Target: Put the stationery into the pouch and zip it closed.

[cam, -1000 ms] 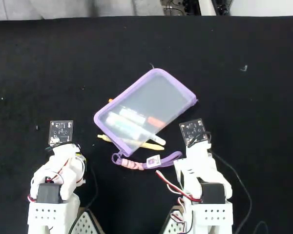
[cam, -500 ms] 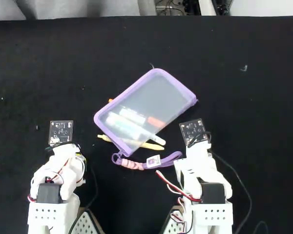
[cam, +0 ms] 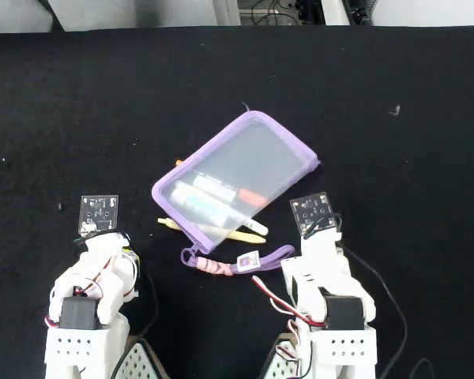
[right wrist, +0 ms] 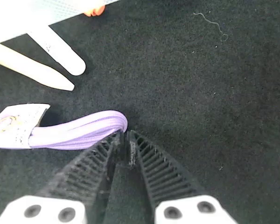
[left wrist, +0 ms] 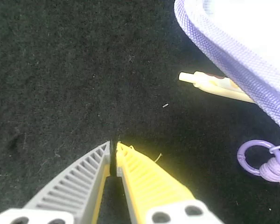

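Both end effectors clenched, nothing in them. Left end effector (left wrist: pixel 114 148) sits over bare tabletop (cam: pixel 395 197). Right end effector (right wrist: pixel 127 139) is just beside the strap (right wrist: pixel 79 131) loop. Pouch (cam: pixel 245 166) lies mid-tabletop, tilted, with markers (cam: pixel 209 201) under it. Cream pen (cam: pixel 209 230) and white pen (cam: pixel 255 227) poke out along its near edge.

Risks:
- Zip shuts those pens out if pulled before they're put in.
- Pouch is loose, so a one-sided push probably slides it.
- Right end effector could snag the strap when opening.
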You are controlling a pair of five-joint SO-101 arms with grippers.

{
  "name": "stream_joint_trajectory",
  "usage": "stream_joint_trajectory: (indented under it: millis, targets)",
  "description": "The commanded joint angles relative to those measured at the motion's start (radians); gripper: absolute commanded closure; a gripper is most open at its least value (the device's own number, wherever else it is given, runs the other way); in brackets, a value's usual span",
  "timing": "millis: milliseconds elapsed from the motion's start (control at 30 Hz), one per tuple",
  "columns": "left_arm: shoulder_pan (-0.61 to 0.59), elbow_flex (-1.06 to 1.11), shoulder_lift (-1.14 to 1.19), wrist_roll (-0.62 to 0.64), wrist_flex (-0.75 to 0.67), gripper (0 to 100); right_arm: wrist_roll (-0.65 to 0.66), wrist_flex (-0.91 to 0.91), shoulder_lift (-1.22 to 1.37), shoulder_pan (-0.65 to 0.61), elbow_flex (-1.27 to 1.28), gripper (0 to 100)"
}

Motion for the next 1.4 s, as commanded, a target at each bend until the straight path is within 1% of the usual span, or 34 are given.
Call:
stream_joint_trajectory:
  millis: [0,267,433,533,700,867,933,967,1067,1133,1267,1333,1367]
  targets:
    - [0.012,0.024,0.0,0.008,-0.02,97,-0.002,0.003,-0.079,0.011,-0.002,98.6]
    - [0.012,0.024,0.0,0.008,-0.02,97,0.003,0.003,-0.079,0.009,-0.002,98.6]
    - [0.013,0.024,0.0,0.008,-0.02,97,-0.003,0.003,-0.079,-0.025,-0.002,98.6]
    - [0.012,0.024,0.0,0.008,-0.02,97,-0.003,0.003,-0.079,-0.069,-0.002,98.6]
    - [0.012,0.024,0.0,0.008,-0.02,97,0.003,0.003,-0.077,-0.212,-0.004,98.6]
    - [0.012,0.024,0.0,0.008,-0.02,97,0.005,-0.012,-0.079,-0.221,-0.012,98.6]
    - [0.012,0.024,0.0,0.008,-0.02,97,0.006,-0.063,-0.079,-0.218,-0.041,98.6]
    - [0.012,0.024,0.0,0.008,-0.02,97,0.023,-0.086,-0.079,-0.221,-0.059,98.6]
    - [0.012,0.024,0.0,0.008,-0.02,97,0.161,-0.11,-0.079,-0.239,-0.147,98.6]
    - [0.012,0.024,0.0,0.008,-0.02,97,0.209,-0.109,-0.079,-0.275,-0.217,98.6]
    - [0.012,0.024,0.0,0.008,-0.02,97,0.207,-0.103,-0.068,-0.402,-0.321,98.5]
    - [0.012,0.024,0.0,0.008,-0.02,97,0.207,-0.098,-0.068,-0.463,-0.34,94.3]
    - [0.012,0.024,0.0,0.008,-0.02,97,0.206,-0.097,-0.068,-0.483,-0.341,90.2]
